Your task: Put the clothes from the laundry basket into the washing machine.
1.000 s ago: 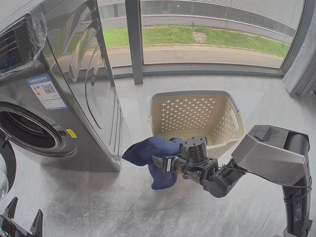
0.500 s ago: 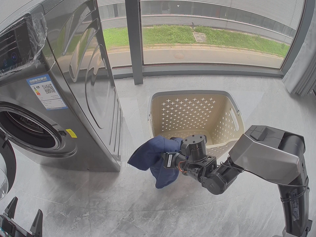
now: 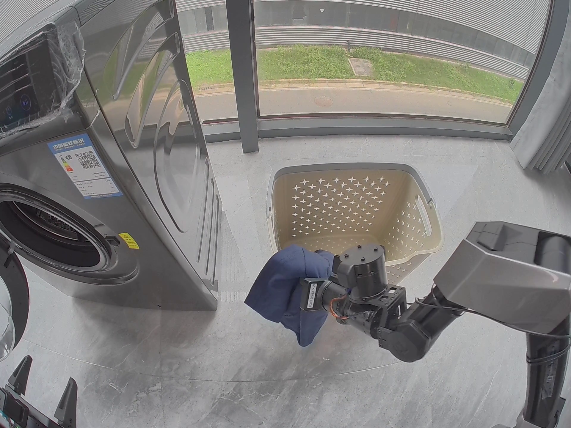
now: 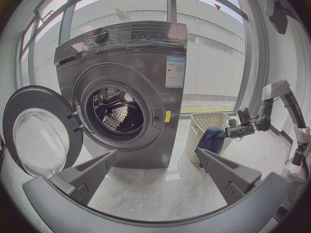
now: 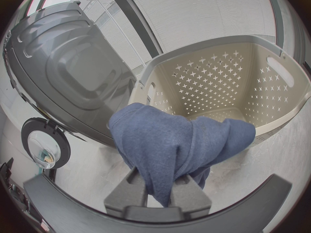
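Cloth [image 5: 168, 139] hangs from right gripper [image 5: 158, 191], jaws clamped on bunched fold. Cloth off floor, just outside near corner of basket [image 3: 425, 209], well short of washer [image 3: 148, 150] front. Looks soft, light, limp: sags both sides of pinch, tail dangles below. Likely to swing when carried and could snag on drum [image 4: 115, 112] lip. Grip on thick bunch looks sound; thin edge would probably slip. Left gripper [image 4: 155, 156] raised, facing open door [image 4: 39, 130], jaws apart, holding nothing.
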Controlling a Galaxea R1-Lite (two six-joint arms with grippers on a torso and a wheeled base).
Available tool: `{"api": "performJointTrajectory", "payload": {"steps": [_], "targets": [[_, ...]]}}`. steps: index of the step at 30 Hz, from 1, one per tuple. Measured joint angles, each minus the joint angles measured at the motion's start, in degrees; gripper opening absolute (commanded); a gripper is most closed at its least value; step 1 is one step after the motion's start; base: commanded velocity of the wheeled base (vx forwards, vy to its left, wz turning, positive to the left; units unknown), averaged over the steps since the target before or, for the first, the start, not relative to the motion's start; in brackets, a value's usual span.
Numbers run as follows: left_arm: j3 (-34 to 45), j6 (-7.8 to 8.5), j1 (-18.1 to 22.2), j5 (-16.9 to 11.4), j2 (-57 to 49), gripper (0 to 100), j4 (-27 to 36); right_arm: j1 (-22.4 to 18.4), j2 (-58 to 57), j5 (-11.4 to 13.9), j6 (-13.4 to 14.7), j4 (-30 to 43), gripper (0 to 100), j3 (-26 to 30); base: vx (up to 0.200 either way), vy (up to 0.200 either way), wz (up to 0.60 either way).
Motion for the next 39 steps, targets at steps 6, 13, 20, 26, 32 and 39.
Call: {"api": "performJointTrajectory", "payload": {"steps": [6, 13, 20, 26, 32, 39], "targets": [[0.0, 0.00, 0.0, 0.0, 0.0, 100, 0.0, 2.5, -10.3, 0.2, -1.5, -3.8, 0, 10.9, 0.000, 0.000, 0.00], [0.0, 0.06, 0.0, 0.0, 0.0, 100, 0.0, 4.5, -24.5, 2.0, -5.9, -11.5, 0, 24.4, 0.000, 0.000, 0.00], [0.0, 0.06, 0.0, 0.0, 0.0, 100, 0.0, 5.0, -35.1, 4.4, -14.7, -16.4, 0, 31.3, 0.000, 0.000, 0.00], [0.0, -0.35, 0.0, 0.0, 0.0, 100, 0.0, 4.3, -38.6, 3.9, -16.3, -17.4, 0, 34.7, 0.000, 0.000, 0.00], [0.0, -0.44, 0.0, 0.0, 0.0, 100, 0.1, 3.3, -40.5, -1.5, -16.8, -16.6, 0, 35.6, -0.033, 0.000, 0.00], [0.0, -0.44, 0.0, 0.0, 0.0, 100, 0.1, 3.7, -41.2, -13.1, -16.5, -16.4, 0, 34.8, -0.200, 0.000, 0.00]]}}
